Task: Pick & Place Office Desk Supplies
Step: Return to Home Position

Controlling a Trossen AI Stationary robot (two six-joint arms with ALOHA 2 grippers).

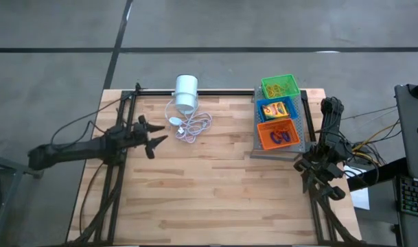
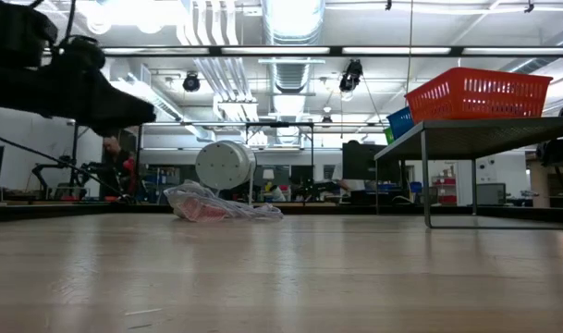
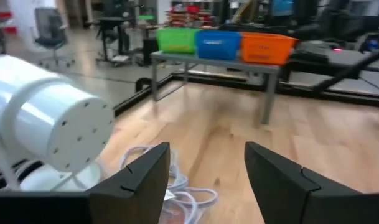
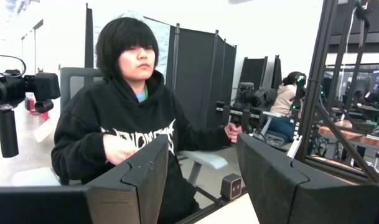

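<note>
baskets (image 3: 217,45): three in a row on the tray (image 1: 306,123), right-back part of the table (image 1: 209,199), none held
right gripper (image 4: 200,149): nearest the front, just inside the table's right edge, fingers spread, nothing between them, aimed out at a seated person (image 4: 124,124)
risk near: the right arm is folded just beside the tray's front corner. a wide swing home could clip the tray and shake the row
left gripper (image 3: 206,149): over the left side of the table, released and empty, pointing toward the cord (image 1: 195,127)
risk mid: the cord lies loose near the spread fingers. a low pass could hook a loop and drag the cylinder (image 1: 187,89) behind it
orange basket (image 1: 262,136): front end of the tray, touching the blue one. first to slide off if the tray is knocked
blue basket (image 1: 260,110): middle, crayon box (image 1: 277,108) lying flat inside
green basket (image 1: 265,89): far end, touching blue. contents too small to tell
long axis: each basket's long side runs left-right across the table, slightly skewed. the row and the tray run front to back
facing: all open side up. the crayon box lies roughly along its basket's long side
</note>
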